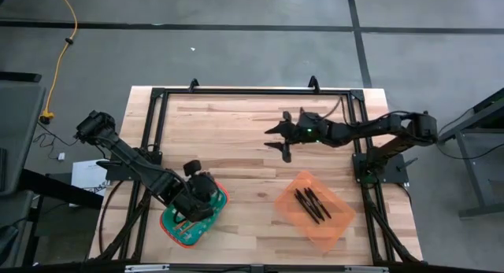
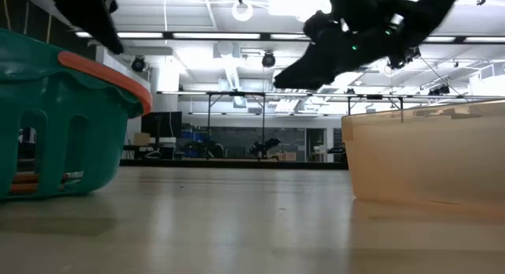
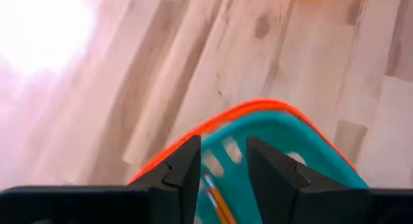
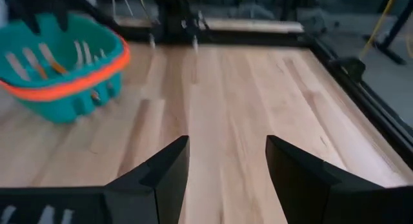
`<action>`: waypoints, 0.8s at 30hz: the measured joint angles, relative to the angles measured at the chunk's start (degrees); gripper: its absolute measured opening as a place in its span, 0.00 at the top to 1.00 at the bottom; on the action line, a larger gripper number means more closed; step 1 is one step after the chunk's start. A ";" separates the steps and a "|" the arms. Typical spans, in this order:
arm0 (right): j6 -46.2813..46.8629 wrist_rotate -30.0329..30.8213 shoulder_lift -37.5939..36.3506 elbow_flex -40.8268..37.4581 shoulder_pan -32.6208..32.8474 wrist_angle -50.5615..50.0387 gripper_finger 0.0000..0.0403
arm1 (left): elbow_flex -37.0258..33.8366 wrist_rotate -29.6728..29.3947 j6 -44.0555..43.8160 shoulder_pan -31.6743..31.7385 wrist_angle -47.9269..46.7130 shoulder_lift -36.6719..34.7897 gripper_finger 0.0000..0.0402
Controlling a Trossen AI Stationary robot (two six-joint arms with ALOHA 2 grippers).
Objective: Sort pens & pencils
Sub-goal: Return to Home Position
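A teal basket (image 1: 211, 206) with an orange rim stands near the table's front left. My left gripper (image 3: 222, 175) hangs open just above it, fingers slanting down into its mouth. An orange pencil (image 3: 218, 203) shows in the gap between the fingers, below them and touching neither. The right wrist view shows more pencils (image 4: 45, 59) leaning inside the basket (image 4: 71, 69). The black pens (image 1: 312, 204) lie in the orange see-through tray (image 1: 335, 222) at the front right. My right gripper (image 1: 282, 141) stands open over the far middle of the table, nothing between its fingers (image 4: 164, 169).
Bare wooden tabletop (image 1: 236, 147) lies between the basket and the tray. A black metal frame (image 1: 157, 92) runs along the table's far and side edges. In the low view the basket (image 2: 63, 124) stands at the left and the tray (image 2: 426, 155) at the right.
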 joint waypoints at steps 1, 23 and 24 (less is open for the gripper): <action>0.62 -0.75 -0.58 -1.81 -0.31 2.91 0.51 | 0.00 -0.97 1.10 0.00 0.45 -0.08 0.73; 9.01 -4.36 -35.50 -29.60 -5.82 19.67 0.51 | -0.98 -12.91 21.32 5.27 3.71 -17.96 0.79; 9.36 -4.15 -37.12 -30.62 -6.20 19.53 0.51 | -1.82 -13.33 21.60 5.27 3.91 -19.30 0.79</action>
